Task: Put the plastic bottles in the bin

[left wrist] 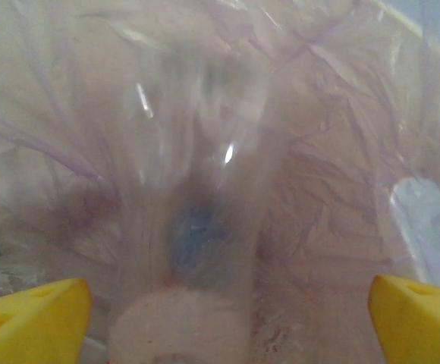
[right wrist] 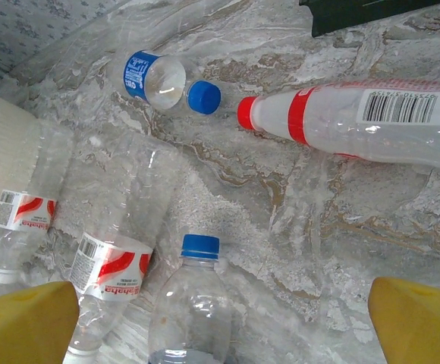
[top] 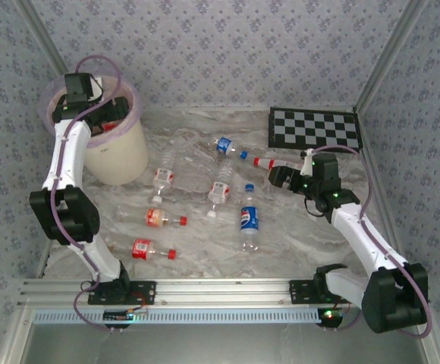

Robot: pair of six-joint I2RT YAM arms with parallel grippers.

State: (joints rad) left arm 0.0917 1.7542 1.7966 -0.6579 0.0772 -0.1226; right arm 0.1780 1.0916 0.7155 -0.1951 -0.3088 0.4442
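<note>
bin, 1: cream bucket with pink liner, at ten o'clock on the desk. it stands close to the left arm, judged to be the drop point.

left hand, 1: over the bin mouth, fingers spread wide, gripping nothing. a blurred bottle with a blue patch sits loose below, inside the liner.

bottles in the bin: count cannot be told; something red shows near the rim.

bottles on the desk, 7, all lying flat and scattered, judged still to be collected:
- low red-cap bottle, seven o'clock
- upper red-cap bottle, eight o'clock
- white-cap bottle by the bin, nine o'clock
- middle white-cap bottle, centre
- blue-label bottle, twelve o'clock
- cola bottle, blue cap, six o'clock
- long red-cap bottle, two o'clock

caps: red 3, white 2, blue 2.

right hand, 1: at two o'clock, just beside the long red-cap bottle, fingers wide apart and empty; judged ready for the next pick.

checkerboard, 1: one o'clock, no part of the job.
</note>
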